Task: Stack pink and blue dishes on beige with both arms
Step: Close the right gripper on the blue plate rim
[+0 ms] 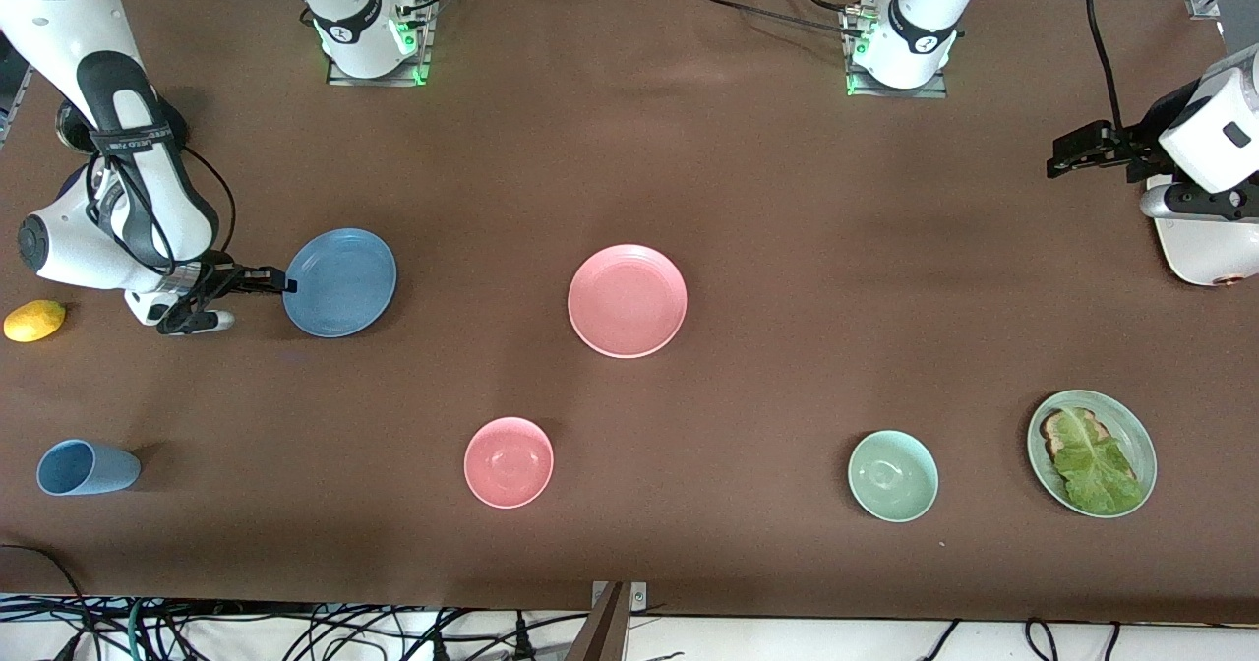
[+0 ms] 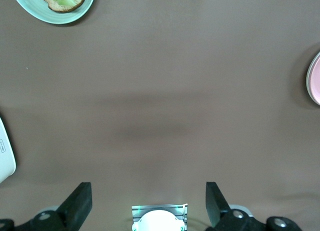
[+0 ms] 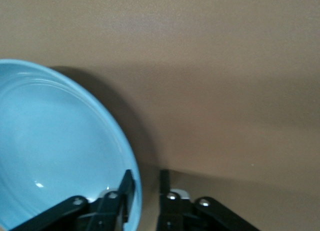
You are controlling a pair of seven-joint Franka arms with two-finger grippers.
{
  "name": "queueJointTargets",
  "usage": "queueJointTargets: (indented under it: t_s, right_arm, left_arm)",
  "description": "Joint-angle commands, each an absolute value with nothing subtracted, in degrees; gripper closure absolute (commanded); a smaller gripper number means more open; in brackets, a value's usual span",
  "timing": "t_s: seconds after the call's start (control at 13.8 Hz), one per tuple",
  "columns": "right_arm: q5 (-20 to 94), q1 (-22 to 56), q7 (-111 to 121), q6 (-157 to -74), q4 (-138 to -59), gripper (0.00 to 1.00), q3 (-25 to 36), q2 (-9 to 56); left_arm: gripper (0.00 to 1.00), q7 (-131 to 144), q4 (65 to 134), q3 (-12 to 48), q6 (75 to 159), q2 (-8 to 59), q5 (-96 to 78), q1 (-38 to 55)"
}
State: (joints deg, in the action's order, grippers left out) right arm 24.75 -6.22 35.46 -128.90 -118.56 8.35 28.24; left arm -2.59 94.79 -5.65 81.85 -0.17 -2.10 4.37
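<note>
Since nothing is stacked yet, almost the whole job is left to do. The brown table [image 1: 787, 199] is the biggest thing here, and all the dishes sit apart on it.

My right arm [image 1: 128, 169] reaches low at its own end of the table. My right gripper [image 1: 266, 282] is closing on the edge of the blue plate [image 1: 344, 282], with one finger inside the rim and one outside. My left arm [image 1: 1215, 140] waits at its end, and my left gripper [image 1: 1067, 161] hangs wide open over bare table, holding nothing.

The pink plate [image 1: 628, 300] lies in the middle of the table, well apart from the blue plate, and nobody is touching it. I see no beige plate anywhere, so I cannot tell where the stack should go. I think that is the big trouble.

A green plate [image 1: 1141, 435] with bread and lettuce [image 1: 1092, 459] sits nearer the front camera, toward my left arm's end. A green bowl [image 1: 893, 476] is beside it, and a pink bowl [image 1: 509, 462] sits nearer the front camera than the pink plate. A blue cup [image 1: 84, 467] lies on its side toward my right arm's end. A yellow lemon [image 1: 34, 321] rests just beside my right arm. None of these lie between the blue plate and the pink plate.
</note>
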Motion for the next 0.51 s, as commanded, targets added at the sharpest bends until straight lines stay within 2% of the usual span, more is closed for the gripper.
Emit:
queueJointTargets:
  t_s: [0.0, 0.22, 0.44]
  right_arm:
    - [26.2, -6.8, 37.4, -128.5, -117.5, 1.00, 7.7, 29.2]
    - [26.2, -6.7, 36.9, -127.5, -116.8, 1.00, 7.6, 28.8]
    - [26.2, -6.7, 36.4, -119.4, -112.3, 1.00, 7.6, 28.1]
  left_arm:
    - [0.00, -2.6, 93.8, -5.1, 80.8, 1.2, -1.1, 4.3]
    - [0.00, -2.7, 92.4, -5.1, 80.8, 3.2, -1.1, 4.9]
    - [0.00, -2.7, 92.4, -5.0, 81.0, 5.3, -1.1, 5.0]
